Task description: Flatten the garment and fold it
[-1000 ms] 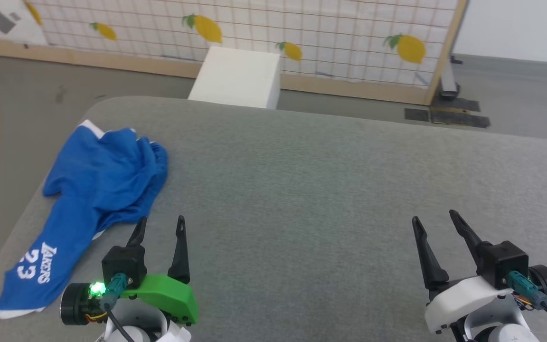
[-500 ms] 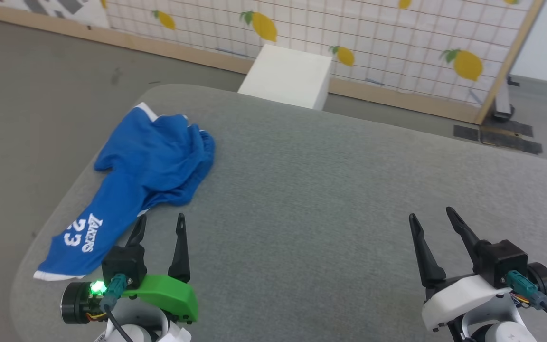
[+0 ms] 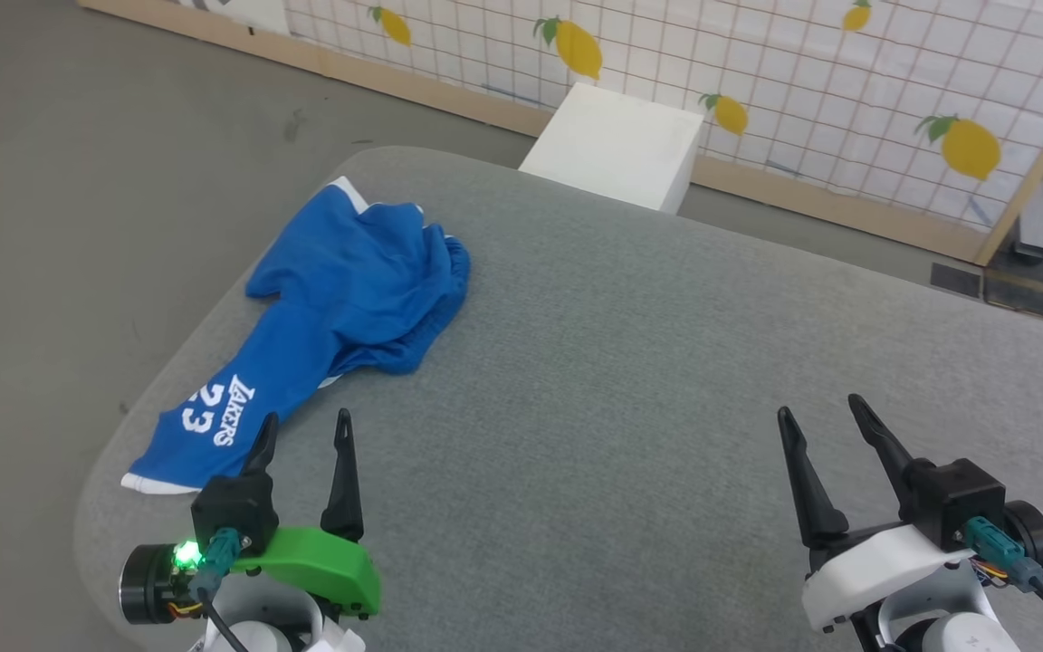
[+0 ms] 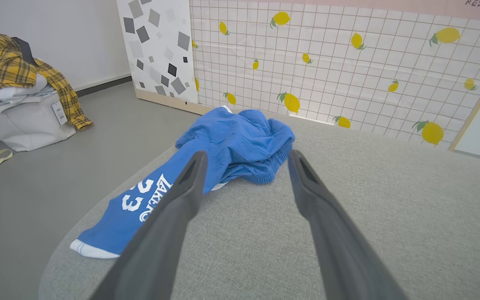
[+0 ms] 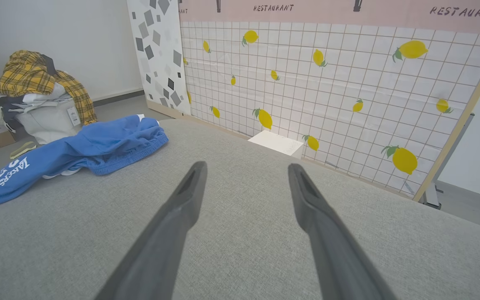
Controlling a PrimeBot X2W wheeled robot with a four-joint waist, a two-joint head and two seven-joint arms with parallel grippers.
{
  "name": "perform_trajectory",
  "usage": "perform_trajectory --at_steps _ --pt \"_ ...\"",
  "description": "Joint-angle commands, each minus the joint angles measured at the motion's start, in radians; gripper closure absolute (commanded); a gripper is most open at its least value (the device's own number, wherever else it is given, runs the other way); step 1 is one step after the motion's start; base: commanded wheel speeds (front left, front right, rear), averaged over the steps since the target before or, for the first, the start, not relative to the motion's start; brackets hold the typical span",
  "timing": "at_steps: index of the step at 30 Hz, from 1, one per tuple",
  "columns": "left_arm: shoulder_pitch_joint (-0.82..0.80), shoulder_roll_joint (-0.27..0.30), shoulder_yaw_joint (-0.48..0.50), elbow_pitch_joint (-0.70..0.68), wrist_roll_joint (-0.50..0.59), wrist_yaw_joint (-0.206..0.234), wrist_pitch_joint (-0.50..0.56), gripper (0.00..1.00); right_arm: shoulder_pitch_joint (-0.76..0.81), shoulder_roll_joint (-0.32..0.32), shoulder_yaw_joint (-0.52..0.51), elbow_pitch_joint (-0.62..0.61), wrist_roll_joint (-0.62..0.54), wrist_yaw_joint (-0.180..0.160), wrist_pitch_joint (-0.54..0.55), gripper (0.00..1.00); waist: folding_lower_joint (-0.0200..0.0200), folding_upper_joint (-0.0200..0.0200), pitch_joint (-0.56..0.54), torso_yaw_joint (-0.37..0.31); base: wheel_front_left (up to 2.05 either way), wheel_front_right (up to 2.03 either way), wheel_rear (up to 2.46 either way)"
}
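The garment (image 3: 340, 299), a pair of bright blue shorts, lies crumpled in the left part of the head view on the grey padded table (image 3: 648, 362), and nothing holds it. The left gripper (image 3: 306, 418) stands at the lower left of this frame with its two dark fingers spread apart and nothing between them. One fingertip overlaps the lower edge of the shorts in the picture, but it does not touch the cloth. The right gripper (image 3: 820, 406) stands at the lower right, its fingers also wide apart and empty, above bare grey surface and well apart from the garment. One leg of the shorts stretches toward the lower left, with the white print "Lakers 23" (image 3: 214, 409) on it and a white hem (image 3: 152, 484) close to the rounded corner of the table. The rest is bunched together higher in the frame, with the gathered waistband (image 3: 451, 272) turned toward the middle. Behind the table, at the top centre, a white box (image 3: 617, 145) stands on the grey floor (image 3: 78, 181) in front of a panel with a grid and yellow lemons (image 3: 802, 72). In the left wrist view, at the upper left, a pile of clothes (image 4: 11, 83) with a yellow checked piece on top rests on the floor beside a white wall.
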Motion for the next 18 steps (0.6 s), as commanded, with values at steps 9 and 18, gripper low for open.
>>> perform_trajectory --at_steps 9,18 --pt "-0.016 0.011 -0.019 0.021 -0.024 0.021 -0.027 0.0 -0.023 0.001 0.007 0.011 0.009 -0.001 -0.023 0.0 0.0 0.0 -0.001 0.051 0.0 0.0 0.0" --pt "-0.016 0.021 -0.035 0.034 -0.044 0.037 -0.044 0.0 -0.027 0.002 0.012 0.019 0.017 -0.001 -0.036 0.0 0.0 0.0 -0.002 0.091 0.0 0.0 0.0"
